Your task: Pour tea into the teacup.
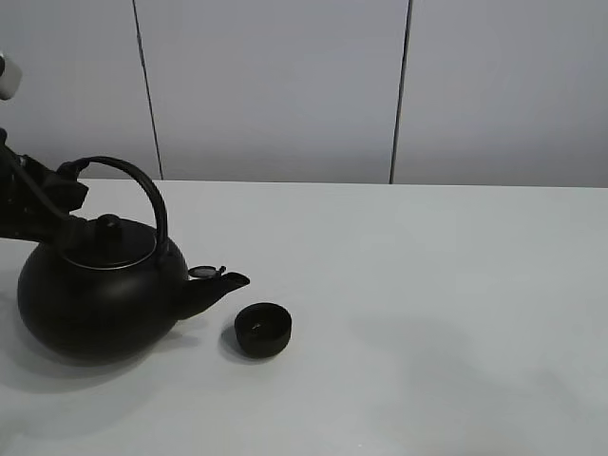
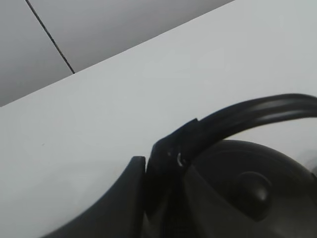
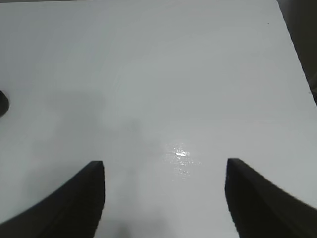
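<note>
The big black kettle [image 1: 95, 299] with its arched handle [image 1: 142, 185] is at the left of the white table, its short spout [image 1: 223, 283] pointing right toward the teacup. The teacup [image 1: 262, 329] is a small matte black cup standing upright just right of and below the spout tip, apart from it. My left gripper [image 1: 68, 180] is shut on the left end of the kettle handle; the left wrist view shows its fingers [image 2: 131, 198] clamped on the handle [image 2: 247, 111] above the lid knob [image 2: 255, 188]. My right gripper [image 3: 165, 166] is open and empty over bare table, outside the exterior view.
The white table [image 1: 427, 285] stretches to the right of the cup. A grey panelled wall [image 1: 285, 85] stands behind the table's far edge. A small dark shape [image 3: 2, 104] sits at the edge of the right wrist view; I cannot tell what it is.
</note>
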Tool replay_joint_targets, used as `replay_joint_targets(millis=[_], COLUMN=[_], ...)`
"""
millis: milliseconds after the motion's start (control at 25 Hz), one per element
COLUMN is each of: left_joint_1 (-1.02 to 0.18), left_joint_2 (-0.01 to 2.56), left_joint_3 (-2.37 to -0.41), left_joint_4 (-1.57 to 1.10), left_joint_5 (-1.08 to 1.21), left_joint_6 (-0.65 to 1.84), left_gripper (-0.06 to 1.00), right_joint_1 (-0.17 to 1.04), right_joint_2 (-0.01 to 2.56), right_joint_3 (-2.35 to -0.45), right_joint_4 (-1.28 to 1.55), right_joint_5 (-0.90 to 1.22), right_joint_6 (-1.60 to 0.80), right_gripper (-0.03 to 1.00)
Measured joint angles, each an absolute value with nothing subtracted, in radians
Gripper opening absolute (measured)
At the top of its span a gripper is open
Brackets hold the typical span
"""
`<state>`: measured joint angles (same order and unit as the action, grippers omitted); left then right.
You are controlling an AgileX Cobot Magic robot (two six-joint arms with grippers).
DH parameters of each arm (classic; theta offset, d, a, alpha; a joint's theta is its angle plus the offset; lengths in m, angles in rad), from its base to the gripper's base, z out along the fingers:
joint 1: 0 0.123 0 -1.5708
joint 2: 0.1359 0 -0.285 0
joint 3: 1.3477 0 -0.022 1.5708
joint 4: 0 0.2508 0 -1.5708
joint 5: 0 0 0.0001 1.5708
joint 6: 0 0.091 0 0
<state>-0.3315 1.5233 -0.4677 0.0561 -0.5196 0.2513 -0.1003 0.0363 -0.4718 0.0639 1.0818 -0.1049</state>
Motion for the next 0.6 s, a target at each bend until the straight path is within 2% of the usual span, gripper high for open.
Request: replay_joint_targets(millis=[600], left_joint_1=[-0.331], left_joint_2=[1.523], left_joint_3=[-0.504], left_joint_4=[0.056], left_joint_5=[-0.489], left_joint_6=[0.299], left_gripper=[0.12], right_joint_1=[-0.100], right_joint_2=[0.036], right_joint_3=[-0.472], right_joint_4=[0.064], right_joint_5=[1.082], right_joint_6=[-0.105], right_gripper=[0.47])
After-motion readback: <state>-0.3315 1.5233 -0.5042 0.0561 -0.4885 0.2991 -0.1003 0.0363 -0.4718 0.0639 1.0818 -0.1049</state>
